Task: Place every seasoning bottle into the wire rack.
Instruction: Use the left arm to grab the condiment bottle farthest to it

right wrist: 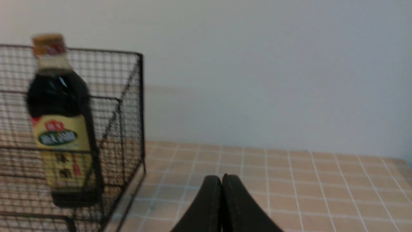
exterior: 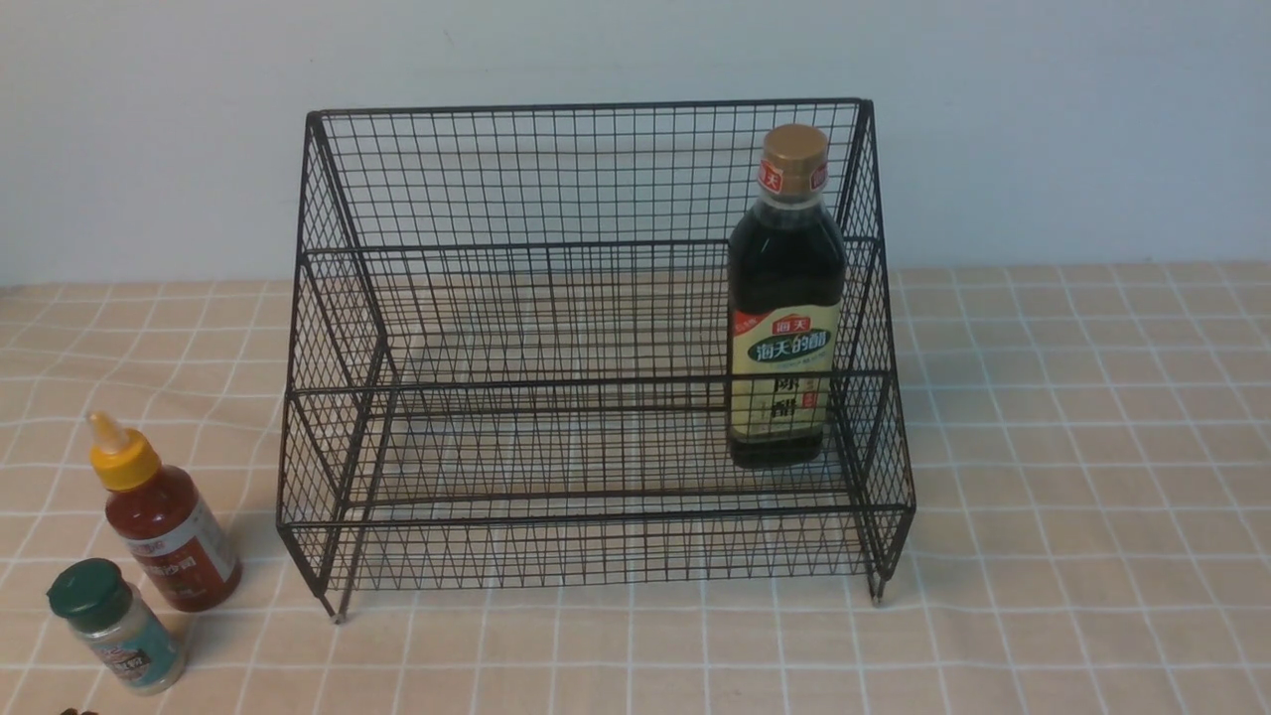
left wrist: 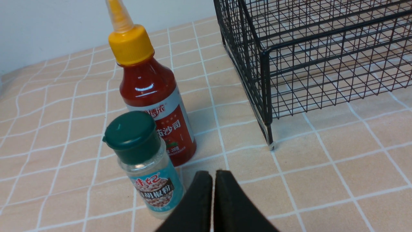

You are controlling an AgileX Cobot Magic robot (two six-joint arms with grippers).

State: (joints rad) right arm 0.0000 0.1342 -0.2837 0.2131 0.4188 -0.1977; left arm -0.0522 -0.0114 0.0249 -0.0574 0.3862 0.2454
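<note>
The black wire rack (exterior: 596, 248) stands mid-table, its corner foot also showing in the left wrist view as wire rack (left wrist: 267, 96). Upright in the rack's lower tier at the right is the tall dark bottle (exterior: 784, 308) with a gold cap, seen blurred as dark bottle (right wrist: 59, 129). Left of the rack, on the cloth, stand the red sauce bottle (exterior: 169, 526) (left wrist: 151, 96) and, nearer me, the green-lidded jar (exterior: 114, 626) (left wrist: 145, 161). My left gripper (left wrist: 214, 175) is shut and empty just beside the jar. My right gripper (right wrist: 222, 178) is shut and empty, right of the rack. Neither arm shows in the front view.
A peach checked tablecloth (exterior: 1072, 516) covers the table, and a pale wall (exterior: 1072, 129) rises close behind the rack. Open cloth lies to the rack's right and in front of it.
</note>
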